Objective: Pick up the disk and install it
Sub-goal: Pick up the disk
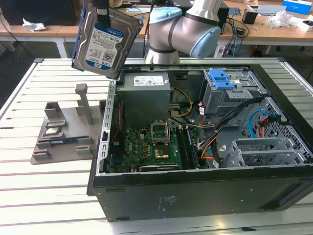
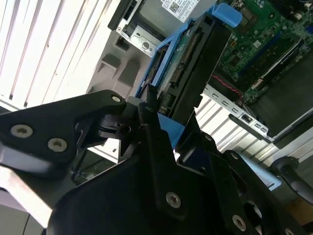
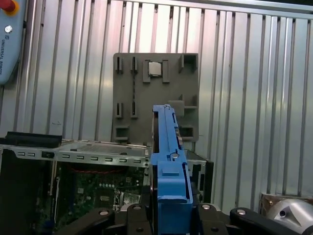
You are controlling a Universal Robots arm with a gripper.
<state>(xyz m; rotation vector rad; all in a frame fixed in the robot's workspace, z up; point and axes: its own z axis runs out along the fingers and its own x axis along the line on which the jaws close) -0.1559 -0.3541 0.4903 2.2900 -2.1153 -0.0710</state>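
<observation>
Disk [image 1: 105, 44] is off the table [image 1: 39, 196], in the air, clamped in my gripper [image 1: 103, 17]. Jaws are closed on it from both flat sides. In the exterior view it hangs tilted, label face to the camera, over the table's far edge. Its lower corner overlaps the far corner of the computer case [image 1: 195, 191] on the exterior view's left. The frame top cuts off most of the gripper, so the grip point is hard to read there. The arm [image 1: 186, 29] is also cropped at the top.

In the first wrist view the disk [image 3: 168, 161] is edge-on: blue side rail plus a thin strip of metal, flat faces turned away. The gripper [image 3: 171, 213] sits at its near end, cut by the frame, black links on either side.

In the second wrist view my fingers [image 2: 155, 147] and their linkage cover the near part of the disk [image 2: 188, 63]. The pad contact itself is hidden, and the gripper [image 2: 171, 117] blocks the frame's middle. The disk's connector end and blue rail poke out past them.

The case lies open on the table. The grey power-supply box [image 1: 145, 98] is at its far wall, the motherboard [image 1: 146, 147] on its floor, and the blue latch bracket [image 1: 220, 78] on the drive cage. The cage is partly masked by cables.

A grey fixture plate [image 1: 63, 132] lies on the table beside the case, on the exterior view's left. The disk hides part of it [image 3: 156, 93] in the first wrist view.
</observation>
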